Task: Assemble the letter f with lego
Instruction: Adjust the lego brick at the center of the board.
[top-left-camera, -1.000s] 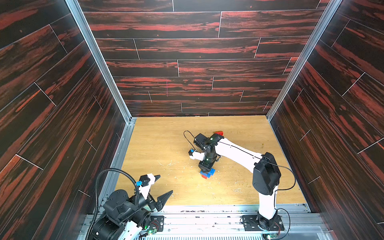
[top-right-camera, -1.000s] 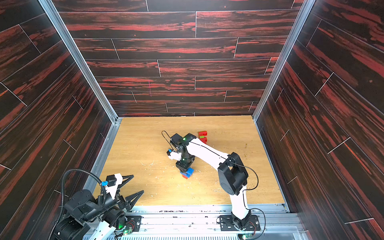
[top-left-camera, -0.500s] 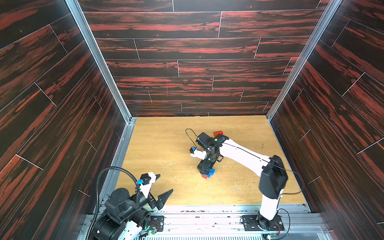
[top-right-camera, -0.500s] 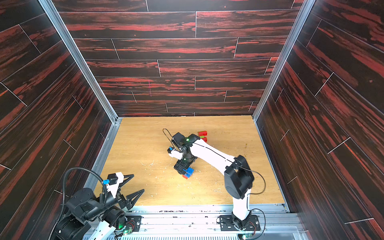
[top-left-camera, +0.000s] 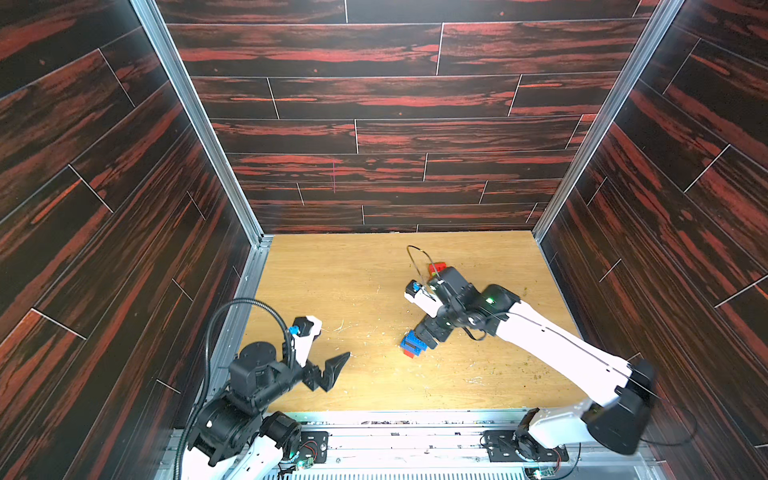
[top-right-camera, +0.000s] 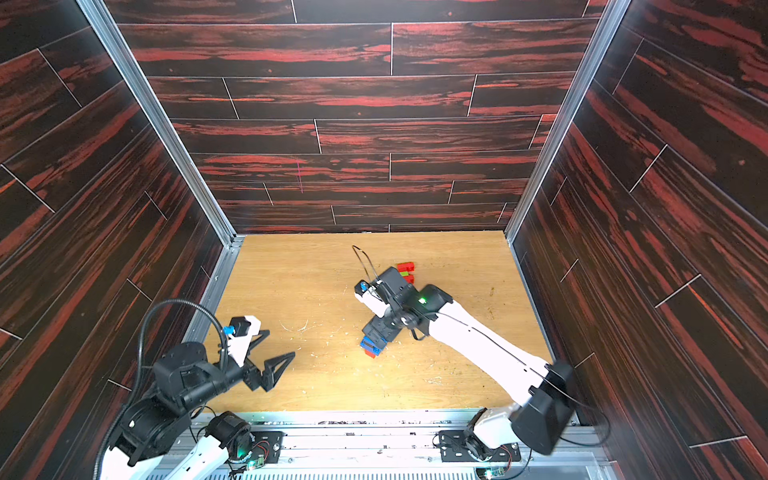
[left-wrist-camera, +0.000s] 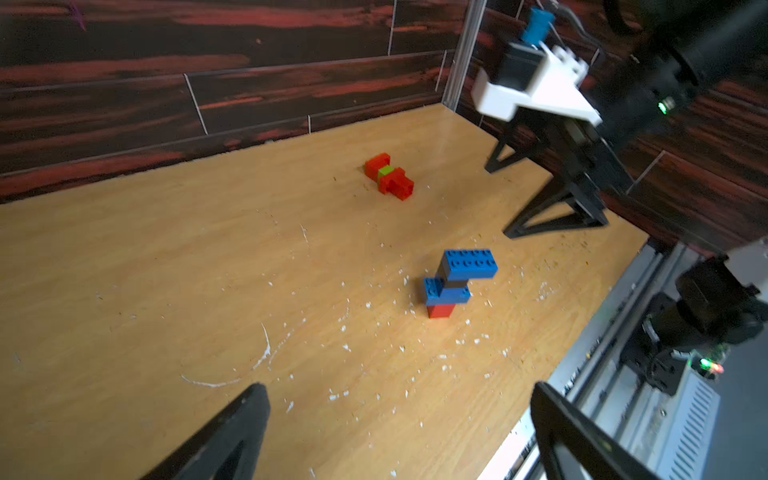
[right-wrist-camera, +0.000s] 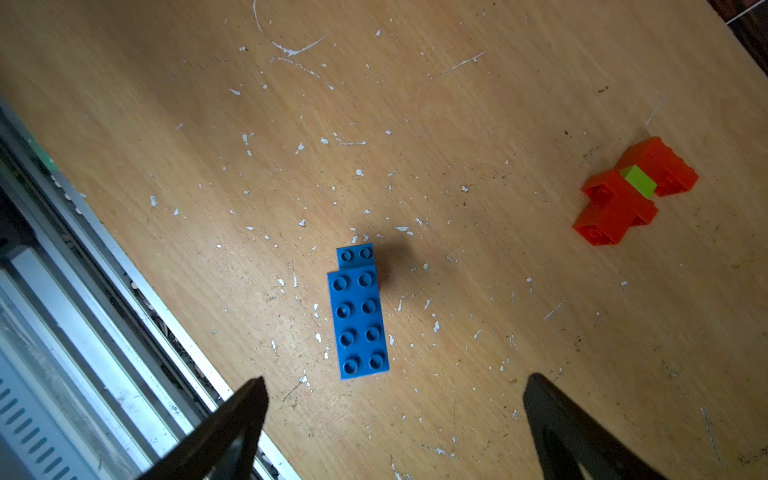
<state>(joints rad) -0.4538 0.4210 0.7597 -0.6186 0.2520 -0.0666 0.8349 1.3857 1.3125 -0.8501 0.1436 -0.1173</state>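
Nearest, the right gripper (right-wrist-camera: 397, 380) hangs wide and empty over the blue stack (right-wrist-camera: 359, 324), whose long axis crosses its gap; the left gripper (top-right-camera: 282, 342) gapes lower left.

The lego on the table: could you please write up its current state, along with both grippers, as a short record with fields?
upright stack: red brick at the base, then blue, a dark layer, and a blue oblong brick on top, offset; stands free on the table
red cluster: red-orange bricks joined with one lime green brick; lies on the table, apart from the stack
right gripper: open, fingers apart, raised near the stack, not touching it
left gripper: open, empty, away from both lego groups
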